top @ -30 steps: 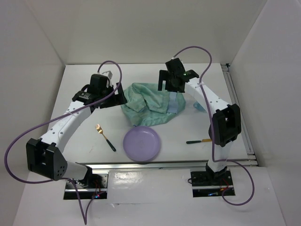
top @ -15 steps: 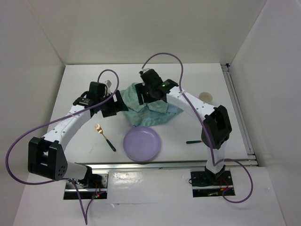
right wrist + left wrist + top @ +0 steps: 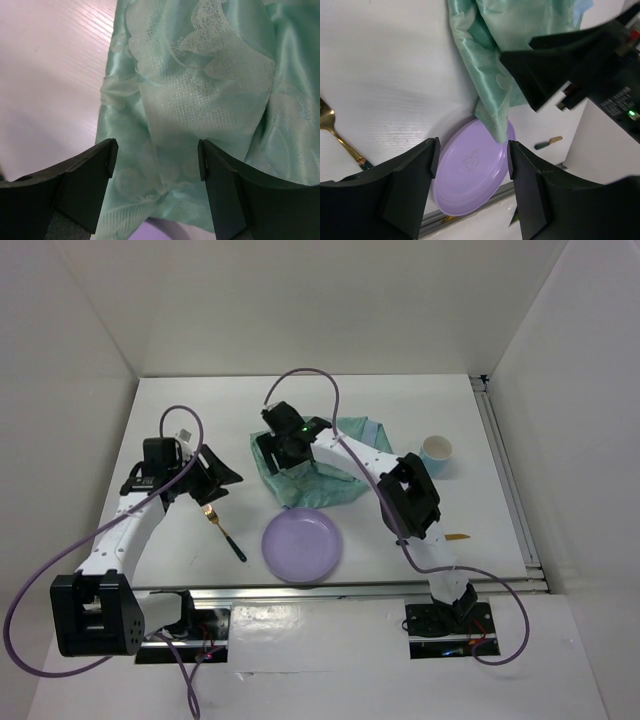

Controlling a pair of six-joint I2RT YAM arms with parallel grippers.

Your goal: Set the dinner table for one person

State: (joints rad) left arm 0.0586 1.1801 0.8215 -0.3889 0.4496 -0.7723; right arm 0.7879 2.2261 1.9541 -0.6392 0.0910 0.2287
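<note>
Both grippers are empty, and most of the setting is, in my judgement, not yet done. The right gripper (image 3: pixel 155 150) hangs low over the green cloth (image 3: pixel 200 75) with its jaws apart and no fold pinched between them; whether the tips already touch the fabric I cannot tell. The left gripper (image 3: pixel 472 150) also has its jaws apart with nothing in them. It is off the cloth's left side, above bare table, with the fork (image 3: pixel 222 528) just in front of it.

The cloth lies in a crumpled heap around the middle of the dinner table (image 3: pixel 180 410), not spread flat. One near corner droops onto the far rim of the purple plate (image 3: pixel 302 545), which sits on the bare tabletop close to the near edge, between the two arm bases. The fork lies at a slant to the left of the plate, a little apart from it. Another utensil (image 3: pixel 548 142), gold with a dark handle, lies to the plate's right, mostly hidden under the right arm in the overhead view. A small pale cup (image 3: pixel 437 450) stands upright off to the far right, well apart from the rest.

So every piece is on the table but nothing looks composed. Left to do, as I read it: flatten the cloth as a mat, seat the plate on it, square the cutlery to either side and bring the cup in. With both arms at the cloth's left part, spreading looks like the step in hand.
</note>
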